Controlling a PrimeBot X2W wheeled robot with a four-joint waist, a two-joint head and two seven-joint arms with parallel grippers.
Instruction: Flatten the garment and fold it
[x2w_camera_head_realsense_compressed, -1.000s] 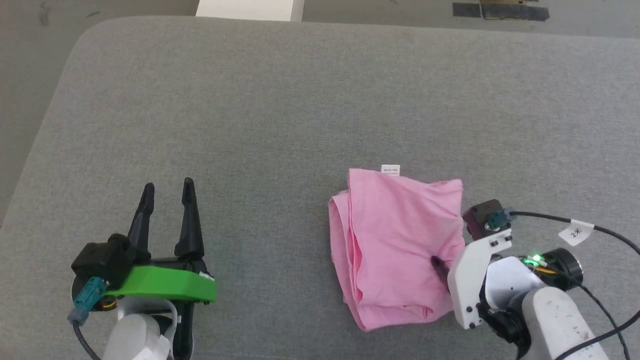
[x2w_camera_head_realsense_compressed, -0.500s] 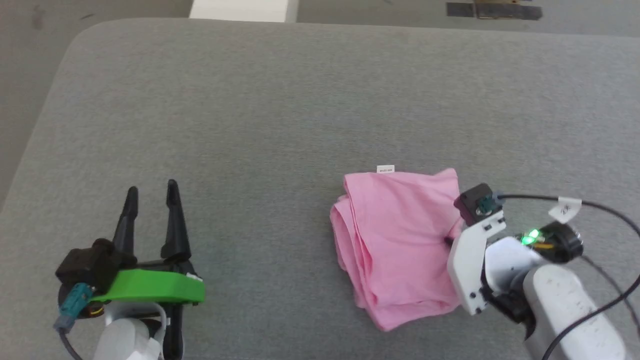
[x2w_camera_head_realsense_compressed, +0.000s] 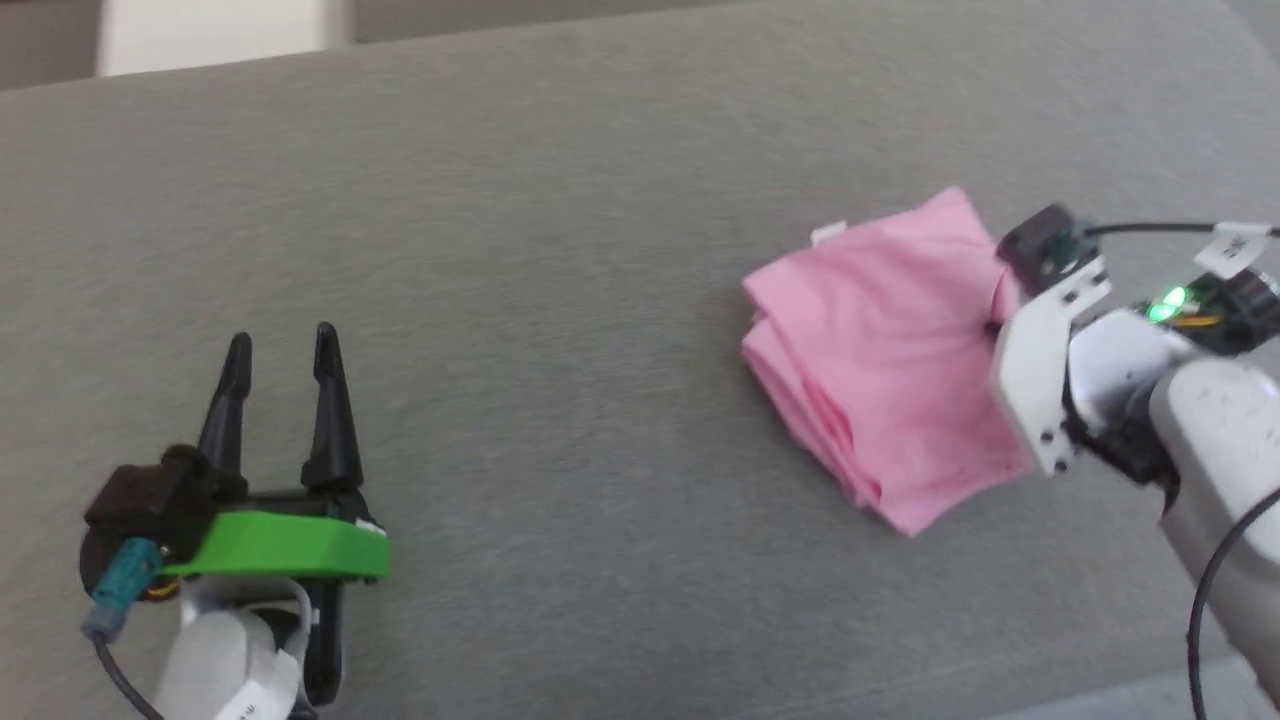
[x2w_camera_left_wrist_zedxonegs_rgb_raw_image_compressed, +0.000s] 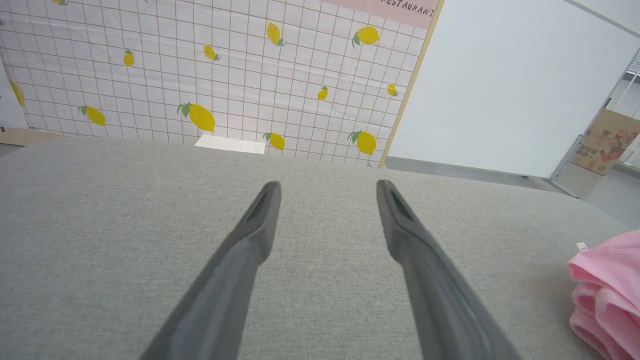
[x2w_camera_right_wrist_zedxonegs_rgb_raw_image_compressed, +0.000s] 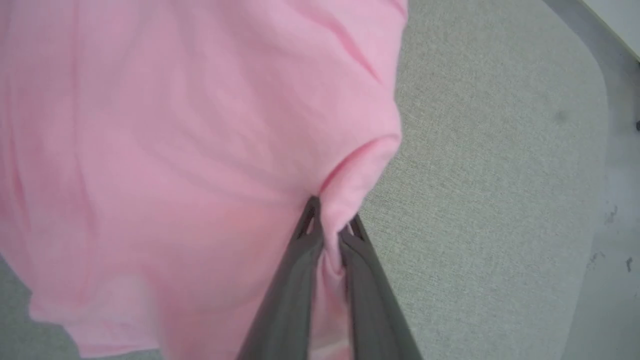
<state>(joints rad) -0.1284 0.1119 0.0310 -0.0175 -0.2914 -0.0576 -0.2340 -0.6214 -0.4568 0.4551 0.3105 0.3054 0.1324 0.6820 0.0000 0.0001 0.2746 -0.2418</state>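
Noting the garment (x2w_camera_head_realsense_compressed: 880, 340) lying as a layered pink bundle on the right part of the grey surface (x2w_camera_head_realsense_compressed: 560, 250), care tag (x2w_camera_head_realsense_compressed: 828, 234) at its far edge. Finding the right gripper (x2w_camera_right_wrist_zedxonegs_rgb_raw_image_compressed: 330, 225) clamping a ridge of fabric at the bundle's right edge, cloth lying leftward from it. Recording the left gripper (x2w_camera_head_realsense_compressed: 282, 336) spread wide, empty, well apart to the left. Judging the long axis as running far-to-near, the right arm as nearer, and any unfolding pull as needing to go rightward, away from the stacked folds.
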